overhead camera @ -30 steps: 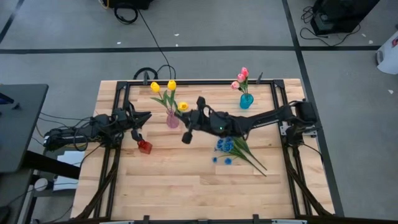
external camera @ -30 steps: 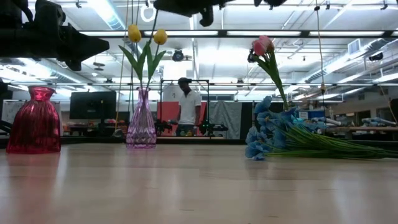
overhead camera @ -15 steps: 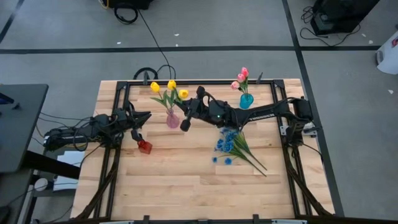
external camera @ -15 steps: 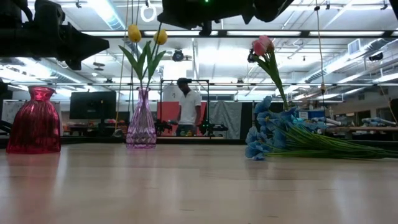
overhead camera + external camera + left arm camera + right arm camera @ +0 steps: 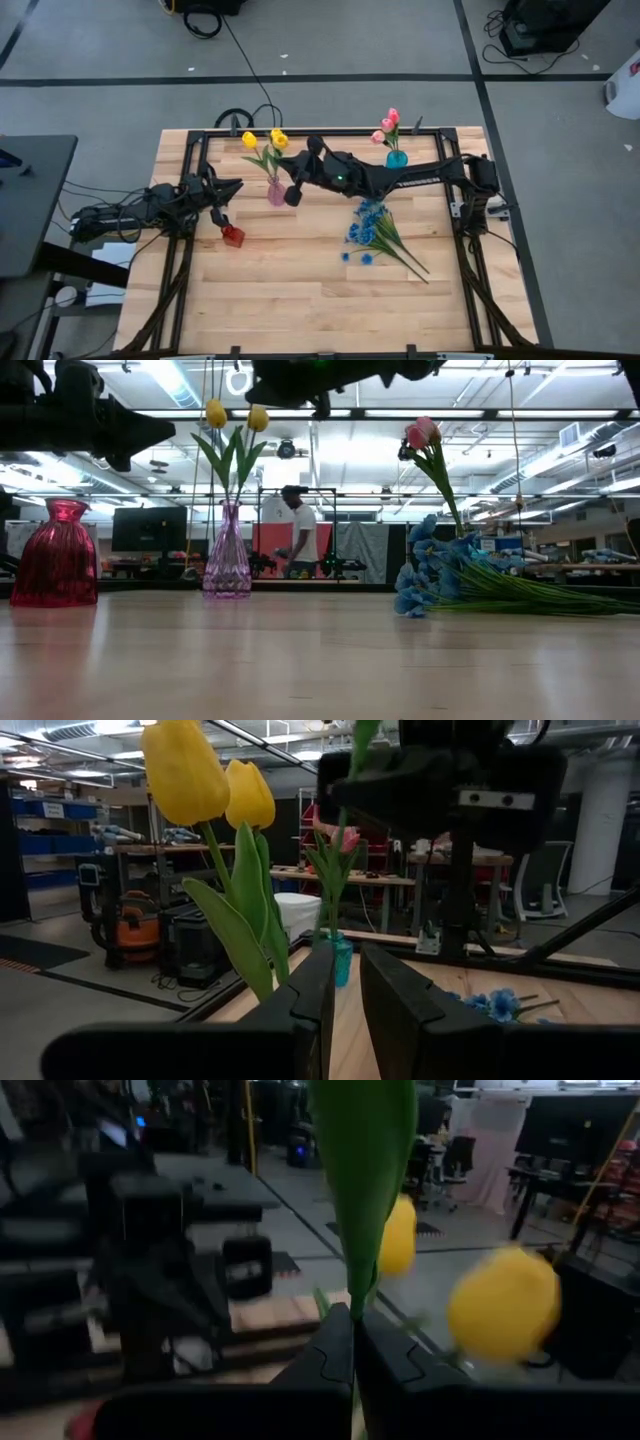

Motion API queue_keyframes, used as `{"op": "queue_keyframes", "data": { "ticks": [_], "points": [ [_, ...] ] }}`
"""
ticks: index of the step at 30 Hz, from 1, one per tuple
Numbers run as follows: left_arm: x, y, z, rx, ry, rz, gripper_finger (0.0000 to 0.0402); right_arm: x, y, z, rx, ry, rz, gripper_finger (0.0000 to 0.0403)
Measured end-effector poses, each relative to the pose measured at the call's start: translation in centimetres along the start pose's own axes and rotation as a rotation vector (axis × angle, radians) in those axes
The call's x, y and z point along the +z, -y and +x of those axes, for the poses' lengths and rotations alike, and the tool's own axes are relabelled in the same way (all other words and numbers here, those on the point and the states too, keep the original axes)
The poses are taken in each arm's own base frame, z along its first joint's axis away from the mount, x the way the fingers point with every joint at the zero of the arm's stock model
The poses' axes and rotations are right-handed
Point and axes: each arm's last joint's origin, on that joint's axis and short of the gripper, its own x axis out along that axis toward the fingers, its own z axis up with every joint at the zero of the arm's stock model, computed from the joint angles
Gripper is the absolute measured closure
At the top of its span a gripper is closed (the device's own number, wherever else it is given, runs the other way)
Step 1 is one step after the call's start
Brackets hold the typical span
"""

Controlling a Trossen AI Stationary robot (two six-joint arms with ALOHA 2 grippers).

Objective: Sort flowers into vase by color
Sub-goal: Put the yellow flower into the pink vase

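Right gripper [image 5: 352, 1342] is clamped on a yellow tulip [image 5: 366, 1180] stem directly above the purple vase [image 5: 277, 193]; left gripper [image 5: 346, 982] is partly open, empty.

Both arms are dark, near-black, built of blocky jointed segments with black cables trailing along the left arm [image 5: 140, 212]. The right arm [image 5: 400, 180] carries a small green light (mid-forearm). Each gripper has two flat, dark, slab-like fingers [image 5: 395, 1010].
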Motion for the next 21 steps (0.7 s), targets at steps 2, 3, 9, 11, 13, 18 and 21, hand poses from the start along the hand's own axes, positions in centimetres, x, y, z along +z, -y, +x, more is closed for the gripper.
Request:
{"op": "queue_keyframes", "data": {
  "ticks": [2,3,9,11,13,18,21],
  "points": [
    [0.0,0.0,0.0,0.000,0.002,-0.001,0.0345,-0.1,-0.1,0.8,0.007,-0.033,0.000,0.0394],
    [0.0,0.0,0.0,0.000,0.003,-0.001,0.0345,-0.3,-0.2,1.3,0.004,-0.051,-0.005,0.0394],
    [0.0,0.0,0.0,0.000,-0.004,0.001,0.0345,-1.5,-1.1,4.0,0.011,-0.168,-0.049,0.0394],
    [-0.1,0.0,0.0,0.000,-0.006,0.001,0.0345,-1.2,-1.2,4.6,0.002,-0.172,-0.053,0.0394],
    [-0.1,0.0,0.0,0.000,-0.006,0.002,0.0345,-1.6,-1.1,4.8,-0.001,-0.203,-0.063,0.0394],
    [0.0,0.0,0.0,0.000,-0.005,0.001,0.0345,-3.3,-0.9,5.5,-0.021,-0.252,-0.044,0.0393],
    [-0.1,0.0,0.0,0.001,-0.006,0.001,0.0345,-4.2,-0.5,5.8,-0.029,-0.294,-0.030,0.0386]
  ]
}}
